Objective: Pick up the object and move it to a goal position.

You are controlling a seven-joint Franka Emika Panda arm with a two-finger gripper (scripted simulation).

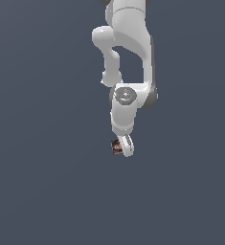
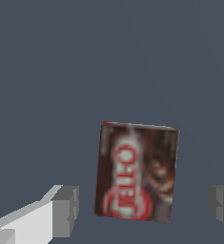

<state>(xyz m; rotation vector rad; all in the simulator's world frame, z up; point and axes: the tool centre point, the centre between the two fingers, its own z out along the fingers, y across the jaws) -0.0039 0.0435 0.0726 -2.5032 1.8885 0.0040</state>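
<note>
The object, a small flat dark-brown box (image 2: 137, 171) with a red-and-white label, lies face up on the plain grey surface. In the wrist view it sits between my two grey fingertips (image 2: 66, 209), with a gap on each side, a little nearer one fingertip. The gripper (image 2: 144, 209) is open and touches nothing. In the exterior view the white gripper (image 1: 124, 147) points down over the box (image 1: 116, 146), which peeks out on the exterior view's left of the fingers and is partly hidden by them.
The white arm (image 1: 130, 52) reaches down from the top of the exterior view. Around the box there is only the uniform grey surface (image 1: 47, 182). No goal marker shows.
</note>
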